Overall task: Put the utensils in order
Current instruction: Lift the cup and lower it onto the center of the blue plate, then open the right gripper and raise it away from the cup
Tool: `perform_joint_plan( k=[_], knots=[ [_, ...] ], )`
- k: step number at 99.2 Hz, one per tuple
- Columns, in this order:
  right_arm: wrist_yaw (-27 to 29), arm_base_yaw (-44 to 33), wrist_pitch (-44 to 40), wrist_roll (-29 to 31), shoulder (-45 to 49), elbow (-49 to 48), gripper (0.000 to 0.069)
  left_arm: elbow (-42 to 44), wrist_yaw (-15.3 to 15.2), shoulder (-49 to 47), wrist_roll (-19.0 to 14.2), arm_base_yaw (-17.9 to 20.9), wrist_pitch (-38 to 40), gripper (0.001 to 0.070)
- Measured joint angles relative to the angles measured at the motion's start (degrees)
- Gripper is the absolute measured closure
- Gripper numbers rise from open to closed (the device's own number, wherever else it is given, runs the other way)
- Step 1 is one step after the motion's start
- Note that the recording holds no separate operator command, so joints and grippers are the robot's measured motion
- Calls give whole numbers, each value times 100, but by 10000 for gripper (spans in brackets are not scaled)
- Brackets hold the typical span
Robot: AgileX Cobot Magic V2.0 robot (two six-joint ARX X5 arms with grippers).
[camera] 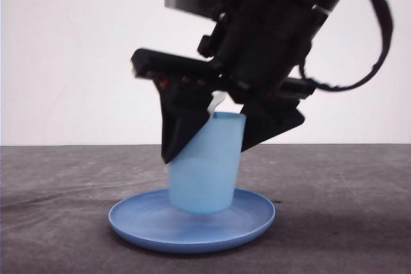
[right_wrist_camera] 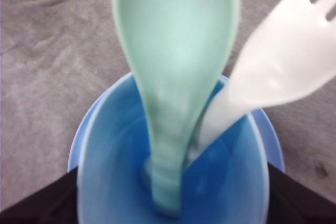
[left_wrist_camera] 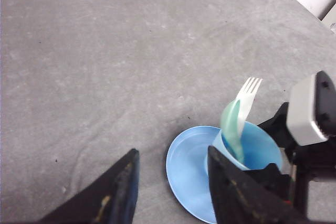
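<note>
With spoon (right_wrist_camera: 176,77) and fork (right_wrist_camera: 283,72) both standing in the cup (camera: 207,165) on the plate (camera: 148,222), the open right gripper (camera: 215,136) straddling it need only lift clear.

One white fork (left_wrist_camera: 247,98) and one mint-green spoon (left_wrist_camera: 231,129), both standing handle-down in one light blue cup (camera: 207,165). One round blue plate (camera: 138,222) under that cup. Two utensils in all, one cup, one plate. Two grippers, both black.
</note>
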Motion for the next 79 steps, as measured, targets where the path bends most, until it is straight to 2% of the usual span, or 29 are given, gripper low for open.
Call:
perform_joint_plan(
  k=[29,33,42,47,60,79],
  knots=[
    [-4,26,37,61,140,-2,264,0,0,0,0,0,-4,471],
    [-7,26,0,59,151,-2,239,0,-2,0,0,0,-4,471],
    [-17,26,-37,70,184,-2,133,0,0,-2,0,0,-4,471],
    [-17,28,-46,83,186,-2,102,0,-2,0,0,0,-7,471],
    [-24,26,-111,103,179,-2,80,0,0,0,0,0,-7,471],
    [-26,42,-804,103,-273,177,79,0,-2,-2,0,0,-7,471]
  ],
)
